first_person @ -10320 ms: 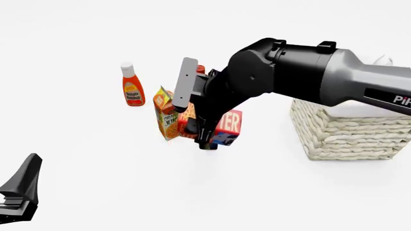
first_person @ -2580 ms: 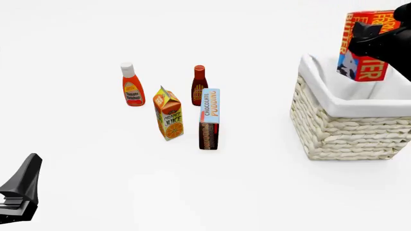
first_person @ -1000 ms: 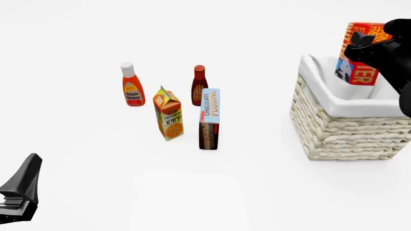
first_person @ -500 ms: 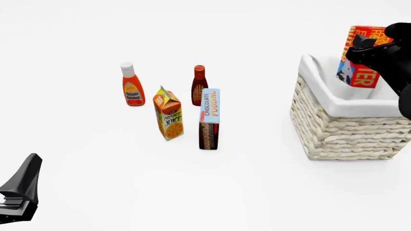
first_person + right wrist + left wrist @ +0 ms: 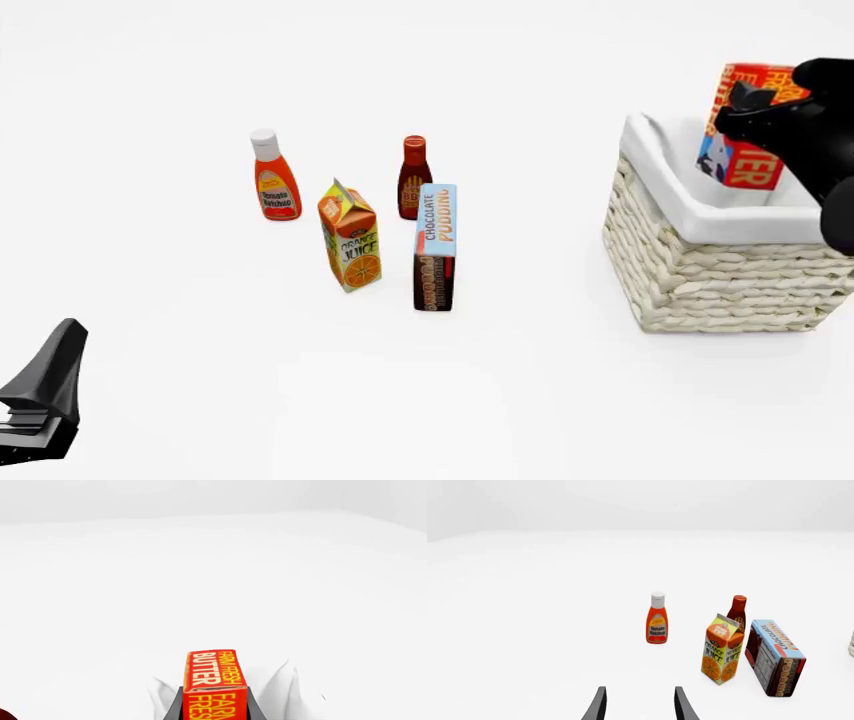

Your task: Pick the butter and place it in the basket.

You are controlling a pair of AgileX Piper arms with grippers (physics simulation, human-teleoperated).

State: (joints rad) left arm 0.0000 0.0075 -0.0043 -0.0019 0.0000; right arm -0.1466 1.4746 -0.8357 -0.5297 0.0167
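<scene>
Left hand sits low at the frame's lower left over bare tabletop, its fingers apart with nothing between them. Upper left of centre: ketchup bottle. Then the orange juice carton, a dark sauce bottle behind it, and the chocolate pudding box standing just beside the carton. Right side: basket with white lining. At the upper right edge, right hand is clamped on the butter, tilted, its lower end dipping inside the basket opening.
</scene>
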